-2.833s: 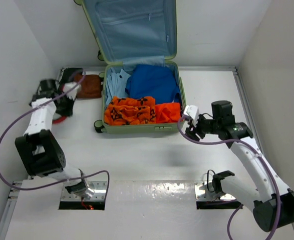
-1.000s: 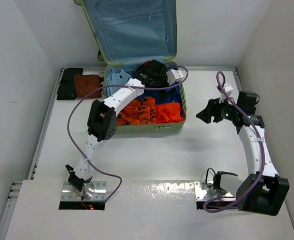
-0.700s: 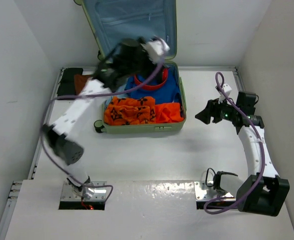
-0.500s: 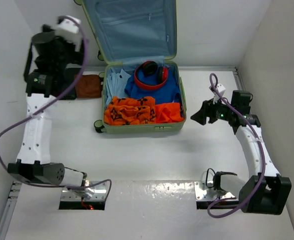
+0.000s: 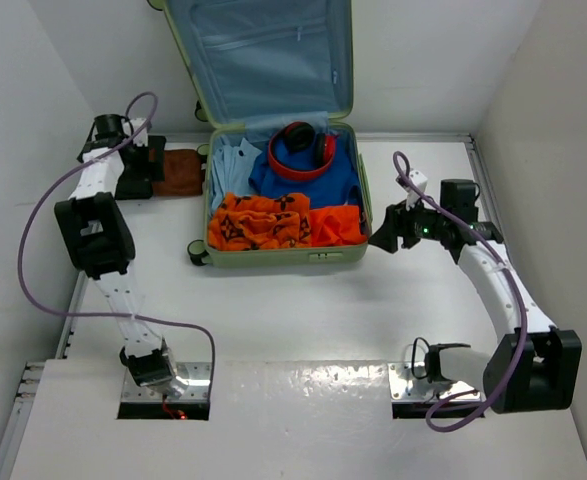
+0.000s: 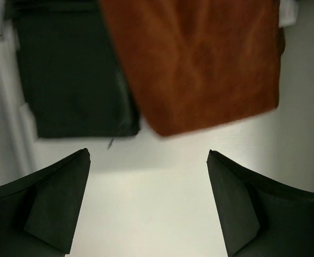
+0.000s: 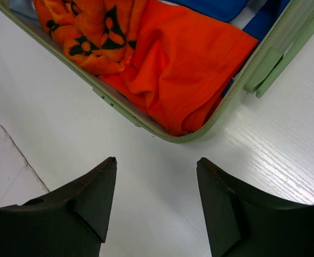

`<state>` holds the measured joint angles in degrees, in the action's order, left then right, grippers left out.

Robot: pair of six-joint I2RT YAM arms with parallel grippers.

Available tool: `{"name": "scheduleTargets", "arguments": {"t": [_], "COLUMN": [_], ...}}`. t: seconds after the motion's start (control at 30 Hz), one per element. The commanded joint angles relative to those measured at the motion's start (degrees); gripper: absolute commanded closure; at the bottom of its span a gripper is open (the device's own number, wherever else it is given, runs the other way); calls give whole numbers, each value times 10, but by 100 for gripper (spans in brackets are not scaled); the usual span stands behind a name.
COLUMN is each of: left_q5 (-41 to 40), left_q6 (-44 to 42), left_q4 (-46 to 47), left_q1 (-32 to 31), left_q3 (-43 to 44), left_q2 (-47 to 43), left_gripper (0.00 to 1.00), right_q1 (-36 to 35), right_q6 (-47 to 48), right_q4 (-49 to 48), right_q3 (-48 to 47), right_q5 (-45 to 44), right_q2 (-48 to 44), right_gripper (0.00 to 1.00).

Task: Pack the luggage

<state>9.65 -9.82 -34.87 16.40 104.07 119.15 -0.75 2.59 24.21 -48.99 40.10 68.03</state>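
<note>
Top view overhead; wrists close, downward; right shares luggage.

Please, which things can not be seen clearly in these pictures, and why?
Top view: the lid of the luggage is cut off by the upper edge.
Top view: anything under the clothes is covered by them.
Left wrist view: the black item and the brown cloth are blurred and cut off by the upper edge; what they are is unclear.

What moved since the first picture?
The red headphones went into the luggage, let go by the left end effector, which swung back, open, above the brown cloth. The right end effector pulled away, then returned beside the luggage. The clothes stayed.
</note>
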Motion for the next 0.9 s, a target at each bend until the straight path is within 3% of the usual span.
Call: {"name": "scheduleTargets", "arguments": {"t": [0.0,0.27,0.5,0.7,0.87], "left_q5": [32,49,13,-41,-47], "left_q6": [52,94,99,109,121], "left_q4": [28,34,39,46,46], "left_q1": [-12,-19,-38,-49,-49], "left_q3": [86,201,213,201,188], "left_q2": [34,150,192,209,216], "left_gripper": [8,8,16,16,31], "right_q1": [-7,-11,-11,-12,-10], "right_q6": [5,12,12,13,14], "right_q4": [-17,-9,-7,-3,-1], "right_q3": [-24,-25,-27,-32,-31], "right_q5": [-12,-21,-25,-26,-27], "right_q2": [6,13,17,17,11], "right_gripper": [39,39,39,39,39]}}
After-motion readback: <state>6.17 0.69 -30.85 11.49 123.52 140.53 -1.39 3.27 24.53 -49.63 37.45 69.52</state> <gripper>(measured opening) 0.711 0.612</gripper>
